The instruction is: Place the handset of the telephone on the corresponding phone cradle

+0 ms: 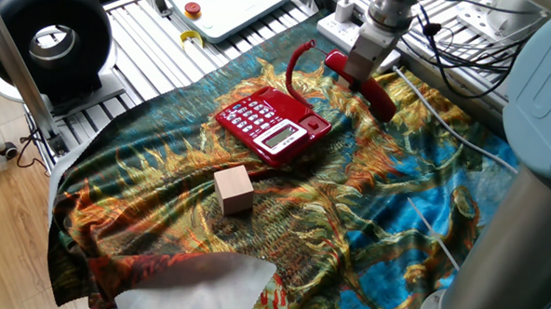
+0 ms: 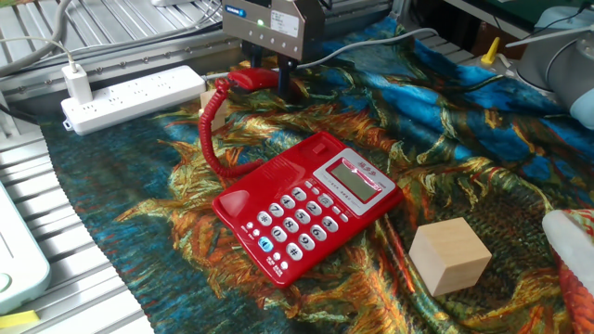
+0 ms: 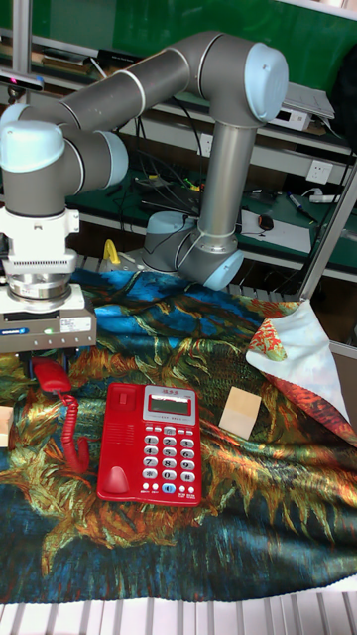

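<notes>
Wooden, the cube (image 2: 449, 255) sat nearest us on the cloth (image 2: 483, 158). Beyond it we saw the telephone (image 2: 306, 204), its cradle (image 2: 278, 172) bare. Farthest, the gripper (image 2: 271, 78) pinched the handset (image 2: 252, 78), held just above the cloth.
</notes>
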Robot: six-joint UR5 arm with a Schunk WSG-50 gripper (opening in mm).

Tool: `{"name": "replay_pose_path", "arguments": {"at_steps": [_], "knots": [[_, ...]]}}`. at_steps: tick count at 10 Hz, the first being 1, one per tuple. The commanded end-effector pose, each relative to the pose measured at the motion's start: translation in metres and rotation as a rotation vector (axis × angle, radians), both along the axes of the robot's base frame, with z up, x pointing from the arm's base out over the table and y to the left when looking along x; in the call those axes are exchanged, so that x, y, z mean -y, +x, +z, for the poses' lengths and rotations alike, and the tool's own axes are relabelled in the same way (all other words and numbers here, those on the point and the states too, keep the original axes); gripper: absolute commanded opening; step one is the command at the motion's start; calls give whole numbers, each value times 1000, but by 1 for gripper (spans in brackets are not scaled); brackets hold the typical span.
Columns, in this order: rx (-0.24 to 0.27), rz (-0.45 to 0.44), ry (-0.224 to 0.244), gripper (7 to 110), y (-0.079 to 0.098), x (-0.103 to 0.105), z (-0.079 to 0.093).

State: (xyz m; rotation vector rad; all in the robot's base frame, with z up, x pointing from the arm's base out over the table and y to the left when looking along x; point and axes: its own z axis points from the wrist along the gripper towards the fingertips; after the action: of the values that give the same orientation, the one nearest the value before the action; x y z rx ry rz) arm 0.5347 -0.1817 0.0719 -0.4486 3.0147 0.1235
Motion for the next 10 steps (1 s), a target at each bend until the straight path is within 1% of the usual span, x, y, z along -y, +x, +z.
{"name": "replay_pose_path", "arguments": {"at_steps": [1,3,8,10], "knots": [[-1,-17,11,7,2,-3,13],[-2,-28,13,7,3,-4,20],[-12,-67,9,7,3,-2,48],[-8,-76,20,7,4,-7,54]]}}
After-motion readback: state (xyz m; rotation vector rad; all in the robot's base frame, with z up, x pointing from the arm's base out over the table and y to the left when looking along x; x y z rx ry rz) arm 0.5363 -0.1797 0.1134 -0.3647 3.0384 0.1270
